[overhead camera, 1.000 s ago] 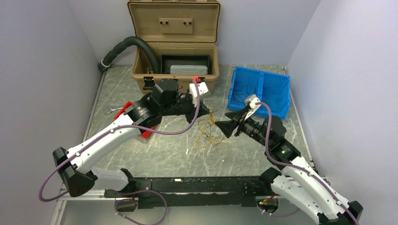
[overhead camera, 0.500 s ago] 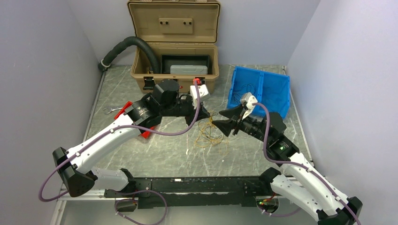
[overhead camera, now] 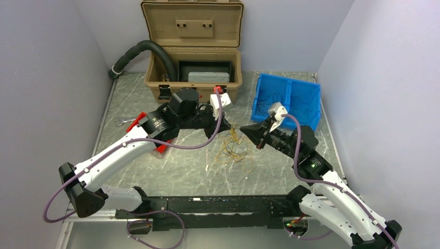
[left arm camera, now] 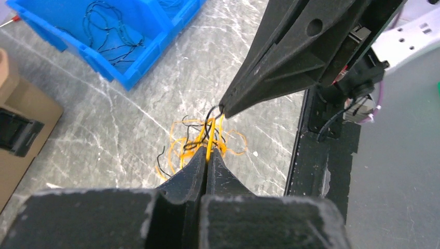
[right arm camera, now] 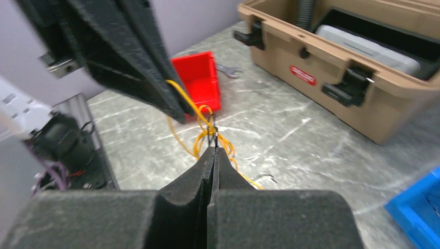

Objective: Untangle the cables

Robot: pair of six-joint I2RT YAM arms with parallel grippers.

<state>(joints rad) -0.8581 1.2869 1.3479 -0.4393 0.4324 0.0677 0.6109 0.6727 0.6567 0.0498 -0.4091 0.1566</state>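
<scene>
cables [left arm camera: 207,140]: one yellow-black tangle | left fingers [left arm camera: 191,166]: clamped on cables | right fingers [right arm camera: 200,168]: clamped on cables

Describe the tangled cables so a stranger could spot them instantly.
Find the open tan toolbox at the back. In front, the cables are pinched by the left gripper and right gripper: a loose yellow-orange knot with black strands, unlike the black wires in the blue bin.

Pale lilac walls [overhead camera: 46,78] around a grey marbled tabletop [overhead camera: 187,168]
</scene>
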